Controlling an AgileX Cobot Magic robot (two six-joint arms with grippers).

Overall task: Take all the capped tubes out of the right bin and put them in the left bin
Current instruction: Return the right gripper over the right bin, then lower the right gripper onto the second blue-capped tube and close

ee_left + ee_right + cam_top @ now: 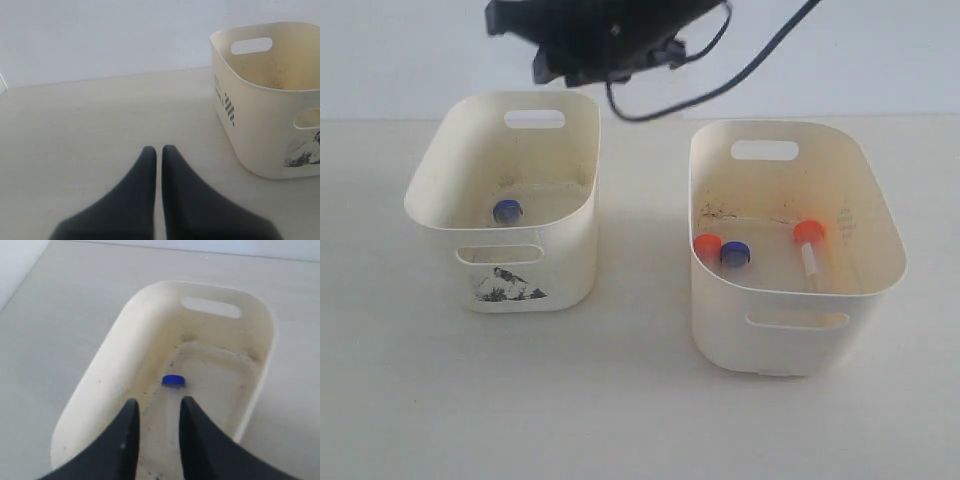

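Note:
The left bin (570, 255), marked with a black smudge, holds one blue-capped tube (507, 211). In the plain right bin (720, 320) lie an orange-capped tube (707, 245), a blue-capped tube (735, 253) and a second orange-capped tube (809, 235). My right arm (605, 40) hangs above the left bin's far side. In its wrist view the right gripper (159, 405) is open over the bin (100, 370), holding nothing, and the blue cap (173, 381) lies on the floor just past the fingertips. My left gripper (159, 150) is shut and empty over bare table, beside the left bin (250, 130).
The two bins stand side by side on a pale table with a gap between them. A black cable (760, 60) hangs from the right arm above the right bin's far rim. A white wall rises behind the table.

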